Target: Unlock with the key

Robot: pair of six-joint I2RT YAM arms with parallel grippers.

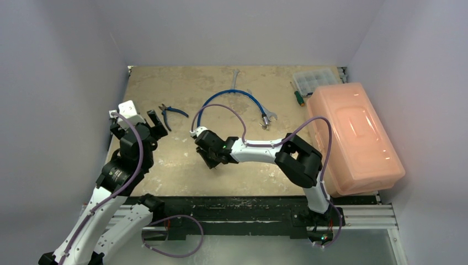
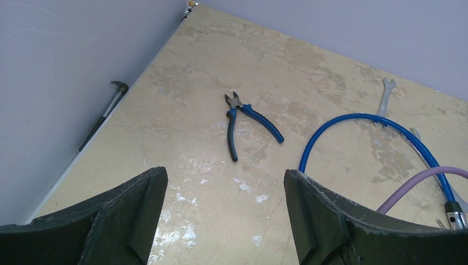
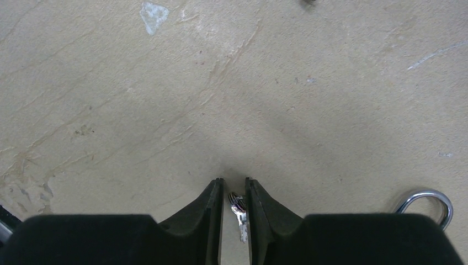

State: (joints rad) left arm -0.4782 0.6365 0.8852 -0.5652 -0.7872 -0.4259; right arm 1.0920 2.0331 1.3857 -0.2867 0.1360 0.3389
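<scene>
My right pincer sits part open around the key low over the bench, a silver shackle lying just beside it. My left pincer hangs spread and empty. Key not yet secured, I judge; gripping, inserting and turning it remain.

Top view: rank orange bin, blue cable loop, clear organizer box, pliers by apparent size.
Largest to smallest:
1. orange bin
2. blue cable loop, by its span
3. clear organizer box
4. pliers
</scene>
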